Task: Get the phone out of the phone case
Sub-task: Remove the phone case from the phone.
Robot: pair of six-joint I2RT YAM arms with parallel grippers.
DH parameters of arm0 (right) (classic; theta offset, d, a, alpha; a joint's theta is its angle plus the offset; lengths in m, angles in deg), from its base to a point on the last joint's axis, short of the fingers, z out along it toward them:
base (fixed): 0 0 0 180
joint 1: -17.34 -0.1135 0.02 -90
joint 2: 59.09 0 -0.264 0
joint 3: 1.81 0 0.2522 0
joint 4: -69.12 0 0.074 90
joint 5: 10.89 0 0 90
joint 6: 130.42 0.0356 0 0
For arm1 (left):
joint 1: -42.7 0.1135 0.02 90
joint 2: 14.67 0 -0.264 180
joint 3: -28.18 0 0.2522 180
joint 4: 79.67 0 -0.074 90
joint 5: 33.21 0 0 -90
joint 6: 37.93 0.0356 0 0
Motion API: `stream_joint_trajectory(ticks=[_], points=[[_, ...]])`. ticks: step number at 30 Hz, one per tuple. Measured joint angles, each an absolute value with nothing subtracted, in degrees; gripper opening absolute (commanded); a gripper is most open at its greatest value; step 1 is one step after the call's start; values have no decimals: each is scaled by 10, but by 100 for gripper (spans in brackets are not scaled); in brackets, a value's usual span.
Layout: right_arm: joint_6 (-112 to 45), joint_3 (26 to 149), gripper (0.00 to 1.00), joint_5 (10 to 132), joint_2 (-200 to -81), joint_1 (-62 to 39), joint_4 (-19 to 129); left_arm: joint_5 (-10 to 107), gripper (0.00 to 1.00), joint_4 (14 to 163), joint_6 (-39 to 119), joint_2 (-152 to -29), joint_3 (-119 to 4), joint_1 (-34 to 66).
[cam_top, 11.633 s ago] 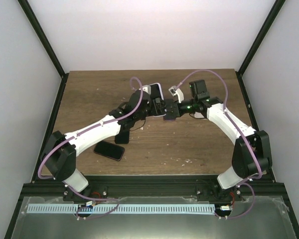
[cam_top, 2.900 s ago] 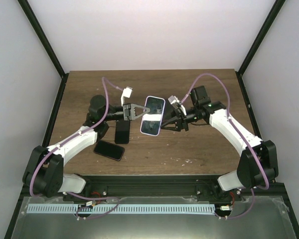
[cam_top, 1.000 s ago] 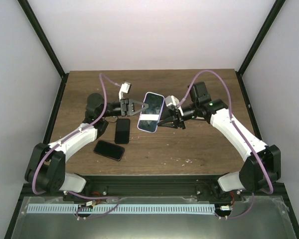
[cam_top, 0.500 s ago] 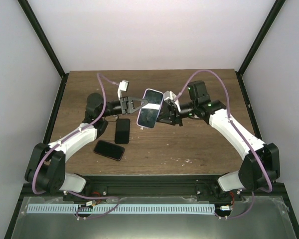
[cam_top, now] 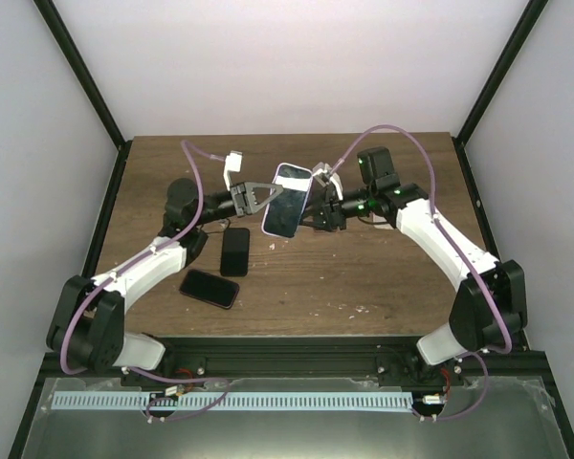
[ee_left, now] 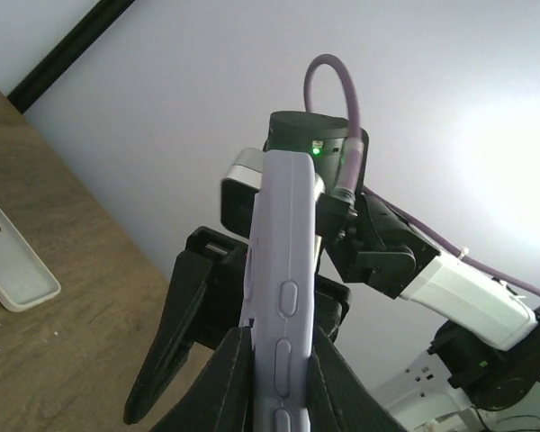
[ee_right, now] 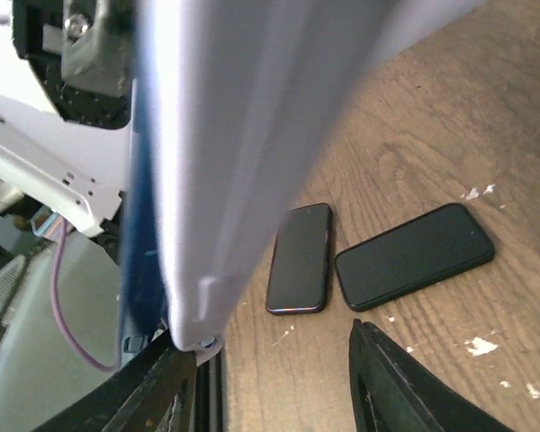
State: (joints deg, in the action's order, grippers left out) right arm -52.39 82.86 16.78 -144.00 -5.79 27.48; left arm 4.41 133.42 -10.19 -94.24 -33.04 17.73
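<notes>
the step in hand is the peel: the phone (cam_top: 285,203), inside its lilac phone case (ee_left: 286,270), hangs in the air above the middle of the table (cam_top: 364,277), between the 2 arms and clear of the wood. the left tool (cam_top: 268,197) is clamped on the phone case, its fingers pressing front and back at 1 long side, where the side buttons show. the right tool (cam_top: 316,209) sits at the opposite long side with its jaws apart. in the right wrist view bare table shows between 1 finger (ee_right: 387,382) and the case, so it grips nothing.

seen from above, the long axis runs from the far side toward the arm bases, with the near end leaning left. the screen faces up toward the overhead camera and the lilac back is turned down.

by my reading the phone is not yet out. the next move calls for the right tool to catch only the case's lip or a corner, not the phone body, and pull it away while the left tool holds firm. a pinch across both would lock them together.

a black phone (cam_top: 234,251), another black phone (cam_top: 209,288) and a white case (ee_left: 13,270) lie on the table, apart from the work.
</notes>
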Motion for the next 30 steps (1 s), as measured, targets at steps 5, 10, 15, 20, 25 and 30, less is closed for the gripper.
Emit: stream_joint_trajectory(ticks=[5, 10, 15, 20, 25, 30], points=[[-465, 833, 51, 139, -1455, -45, 283, 63, 0, 1305, -65, -933, -330, 168], [-419, 833, 57, 95, -1456, -31, 317, 83, 0, 1313, -61, -926, -330, 159], [-378, 831, 59, 37, -1456, -25, 391, 92, 0, 1357, -80, -926, -330, 153], [-344, 829, 47, -30, -1456, -22, 469, 92, 0, 1407, -108, -931, -330, 144], [-324, 826, 15, -64, -1456, -19, 503, 102, 0, 1429, -123, -944, -331, 141], [-327, 822, 1, -49, -1455, -12, 470, 119, 11, 1360, -83, -949, -350, 140]])
